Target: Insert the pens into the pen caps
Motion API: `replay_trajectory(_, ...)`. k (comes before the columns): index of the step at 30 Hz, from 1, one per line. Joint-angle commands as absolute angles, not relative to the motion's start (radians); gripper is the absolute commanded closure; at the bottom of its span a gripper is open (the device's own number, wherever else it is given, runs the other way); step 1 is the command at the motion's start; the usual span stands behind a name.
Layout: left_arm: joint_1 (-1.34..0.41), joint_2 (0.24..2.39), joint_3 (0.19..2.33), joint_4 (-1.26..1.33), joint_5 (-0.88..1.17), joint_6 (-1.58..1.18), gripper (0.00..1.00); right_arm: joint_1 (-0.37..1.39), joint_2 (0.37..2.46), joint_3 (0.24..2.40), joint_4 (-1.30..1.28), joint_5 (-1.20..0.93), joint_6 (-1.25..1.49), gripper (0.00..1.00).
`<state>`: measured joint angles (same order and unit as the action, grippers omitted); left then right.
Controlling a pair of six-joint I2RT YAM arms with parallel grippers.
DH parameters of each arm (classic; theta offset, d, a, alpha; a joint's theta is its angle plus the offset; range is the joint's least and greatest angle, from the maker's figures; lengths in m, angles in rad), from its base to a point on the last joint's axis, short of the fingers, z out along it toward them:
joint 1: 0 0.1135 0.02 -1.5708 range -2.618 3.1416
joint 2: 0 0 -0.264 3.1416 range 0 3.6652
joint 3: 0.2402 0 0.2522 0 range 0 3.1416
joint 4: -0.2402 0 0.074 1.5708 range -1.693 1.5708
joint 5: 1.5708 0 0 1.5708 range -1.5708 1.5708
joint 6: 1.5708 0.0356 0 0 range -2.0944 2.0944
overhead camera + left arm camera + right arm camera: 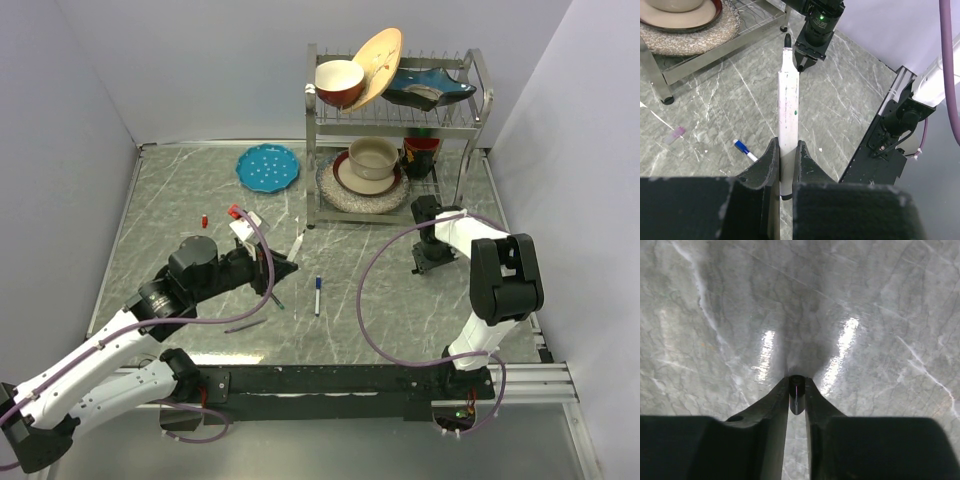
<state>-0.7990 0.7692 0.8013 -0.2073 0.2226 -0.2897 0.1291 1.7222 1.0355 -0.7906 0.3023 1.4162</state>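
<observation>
**Left gripper (786,150) clamped on a white-barrelled pen (788,100), right gripper (797,385) pinching a dark cap (797,396)**

Grey marble counter (180,200) carries a metal dish rack (311,130) of bowls and plates at its far side. The left gripper's fingers are closed on the white-barrelled pen, whose black tip points up. The right gripper points down at the counter, its fingers pressed against the dark cap between them. A blue-ended pen (318,295) lies on the counter between the arms. A red cap (204,219) lies further left.
</observation>
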Motion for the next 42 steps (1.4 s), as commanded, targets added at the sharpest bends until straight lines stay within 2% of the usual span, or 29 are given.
replay_trajectory(1,-0.798,0.741,0.808,-0.176,0.227,-0.275,0.99,0.132,1.717,1.017,-0.744,0.348,1.284,0.92)
replay_trajectory(3,-0.798,0.736,0.807,-0.172,0.226,-0.278,0.99,0.13,1.709,0.999,-0.71,0.33,1.25,1.0)
replay_trajectory(7,-0.798,0.723,0.807,-0.175,0.212,-0.279,0.99,0.15,1.671,0.944,-0.583,0.226,1.056,1.0)
replay_trajectory(13,-0.798,0.703,0.802,-0.176,0.184,-0.279,0.99,0.291,1.602,0.836,-0.373,0.065,0.772,1.0)
replay_trajectory(20,-0.798,0.692,0.798,-0.181,0.155,-0.279,0.99,0.472,1.534,0.747,-0.268,0.003,0.67,0.99)
replay_trajectory(26,-0.799,0.689,0.795,-0.181,0.14,-0.284,0.99,0.548,1.565,0.784,-0.345,0.068,0.657,0.87)
replay_trajectory(33,-0.799,0.684,0.795,-0.183,0.127,-0.284,0.99,0.561,1.63,0.841,-0.406,0.123,0.644,0.83)
replay_trajectory(38,-0.799,0.684,0.796,-0.184,0.124,-0.284,0.99,0.58,1.658,0.873,-0.446,0.161,0.635,0.7)
replay_trajectory(42,-0.799,0.68,0.795,-0.183,0.126,-0.284,0.99,0.587,1.683,0.885,-0.453,0.169,0.63,0.68)
